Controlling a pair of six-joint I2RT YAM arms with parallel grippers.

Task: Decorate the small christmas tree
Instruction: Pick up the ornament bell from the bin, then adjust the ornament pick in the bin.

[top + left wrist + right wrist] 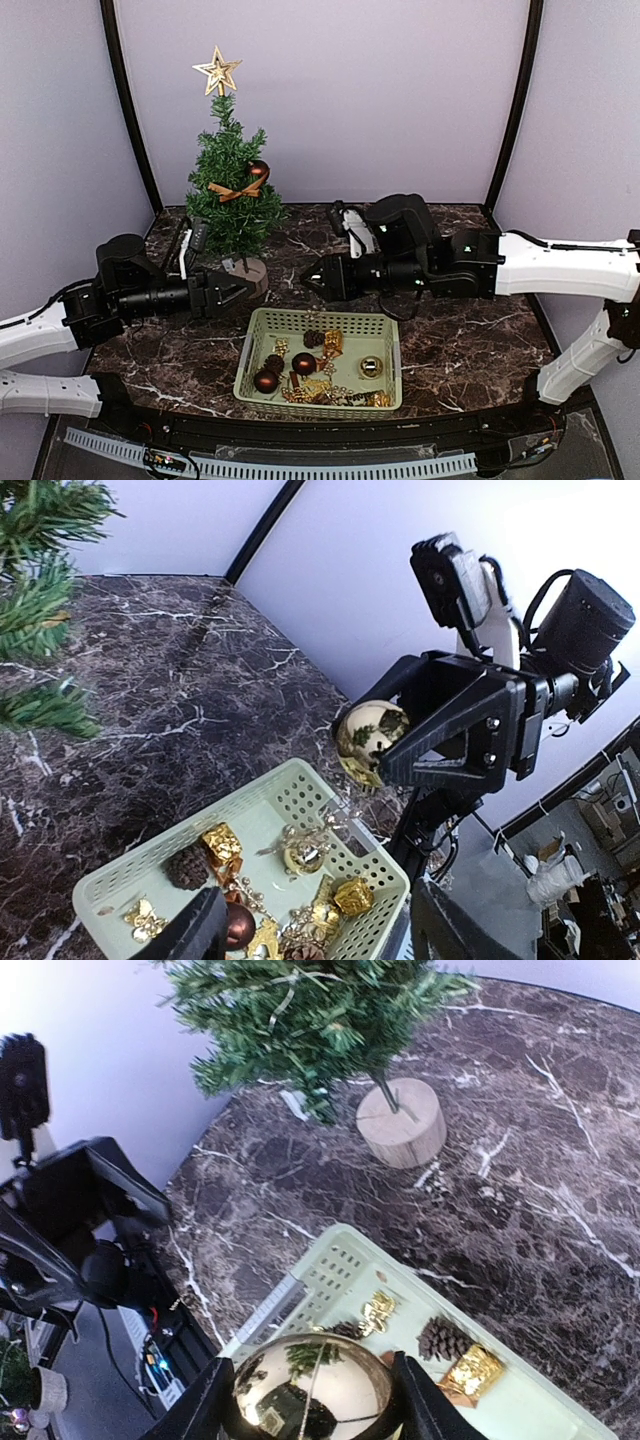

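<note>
**Big gold ball in the grip, to be hung on the tree next**

Nearest, the basket (243,375) holds red balls (267,380), a small gold ball (371,367), a pine cone (313,338), gift boxes (332,343) and beads. Over its far rim the right gripper (312,278) clasps the big gold ball (315,1400). The left gripper (238,288) is spread and empty beside the stump (247,272). Farthest, back left, the small christmas tree (232,190) bears a star (217,72), a bow (235,190) and a red bauble (257,169). The next move probably means carrying the ball left to a bare branch.

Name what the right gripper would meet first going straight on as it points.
Likely the wooden base of the small christmas tree, ahead of the right gripper and the gold bauble in its jaws. The left gripper is near that line; depth is unclear.
</note>
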